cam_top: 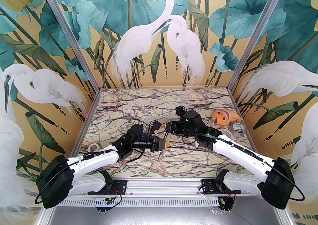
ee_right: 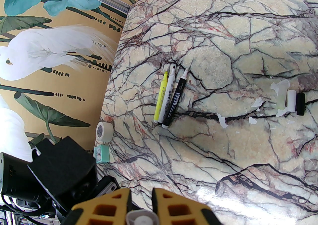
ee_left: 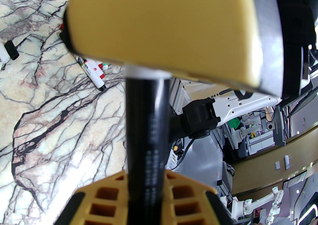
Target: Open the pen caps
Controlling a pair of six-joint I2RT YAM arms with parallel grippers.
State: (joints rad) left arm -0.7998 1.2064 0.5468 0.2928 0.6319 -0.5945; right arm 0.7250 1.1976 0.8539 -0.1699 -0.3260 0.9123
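My left gripper (cam_top: 162, 144) is shut on a black pen barrel (ee_left: 145, 129), which runs straight up from between its yellow fingers (ee_left: 188, 194). The barrel's white end (ee_left: 142, 70) disappears under a pad of my right gripper (cam_top: 168, 128), which is shut on the pen cap (ee_right: 139, 218), a whitish piece between its fingers. Both grippers meet above the table's middle. Three uncapped pens (ee_right: 169, 97) lie side by side: yellow, white and black. Loose pen caps lie apart from them: a pale translucent one (ee_right: 282, 96), a white one (ee_right: 290, 100) and a black one (ee_right: 300, 103).
An orange fish toy (cam_top: 223, 117) and a clear tape roll (cam_top: 237, 128) sit at the right. A white tape roll (cam_top: 94, 147) and a mint clock (ee_right: 100, 153) are at the left. A red-and-white marker (ee_left: 93, 70) lies near a black cap (ee_left: 11, 49). Paper scraps (ee_right: 256, 103) dot the marble.
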